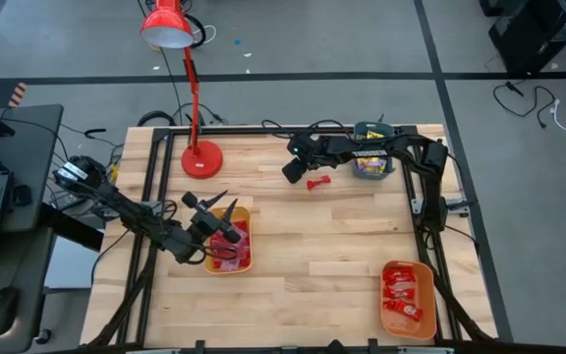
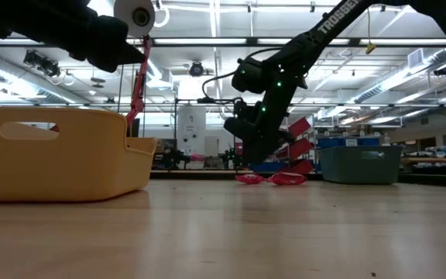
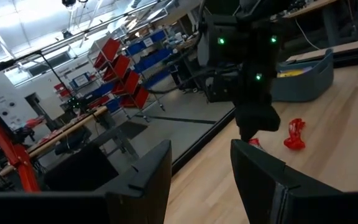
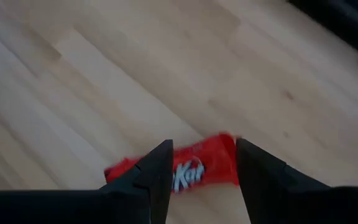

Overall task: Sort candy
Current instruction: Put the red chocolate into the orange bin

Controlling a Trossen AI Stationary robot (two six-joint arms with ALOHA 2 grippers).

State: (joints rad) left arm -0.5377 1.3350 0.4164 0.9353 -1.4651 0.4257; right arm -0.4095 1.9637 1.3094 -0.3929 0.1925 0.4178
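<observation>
A: Wooden table (image 1: 303,236), open lab hall behind it. Where is the candy?

B: Two red wrapped candies lie loose on the far middle of the table, just left of the teal tray (image 1: 372,163). The right gripper (image 1: 292,170) hangs just above one, fingers apart and holding nothing; in the right wrist view the red bar (image 4: 185,168) shows between the two fingers (image 4: 157,171), flat on the wood.

A: Progress?

B: Partly done, by my reading. Near-right orange tray (image 1: 407,298) holds only red packets. Left orange tray (image 1: 232,241) also holds red ones. Teal tray still has a mixed pile, yellow among it. That pile and the loose candies remain.

A: Left arm?

B: Left gripper (image 1: 216,218) waits over the left orange tray, fingers spread, nothing between them.

A: Legible writing?

B: Something like "Ker" in white on the red bar, partly hidden by a finger. "TROSSEN" along an arm in the low view. Print on other wrappers too small to read.
</observation>
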